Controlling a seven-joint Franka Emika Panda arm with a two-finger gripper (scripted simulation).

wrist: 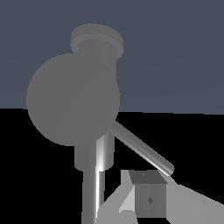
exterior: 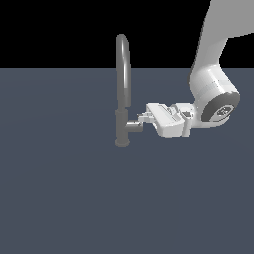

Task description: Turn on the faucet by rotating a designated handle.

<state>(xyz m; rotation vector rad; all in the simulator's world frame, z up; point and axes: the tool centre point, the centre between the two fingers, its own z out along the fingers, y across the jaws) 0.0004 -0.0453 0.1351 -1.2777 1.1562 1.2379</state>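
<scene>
White blocky hand [exterior: 144, 118] meets the faucet's [exterior: 122, 74] brushed-metal cylindrical handle [exterior: 133, 127]; its opening cannot be told.

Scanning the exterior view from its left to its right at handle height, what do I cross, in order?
Faucet base column → handle stub jutting sideways → tool at the stub's end → white wrist body → the arm's round joint.
</scene>
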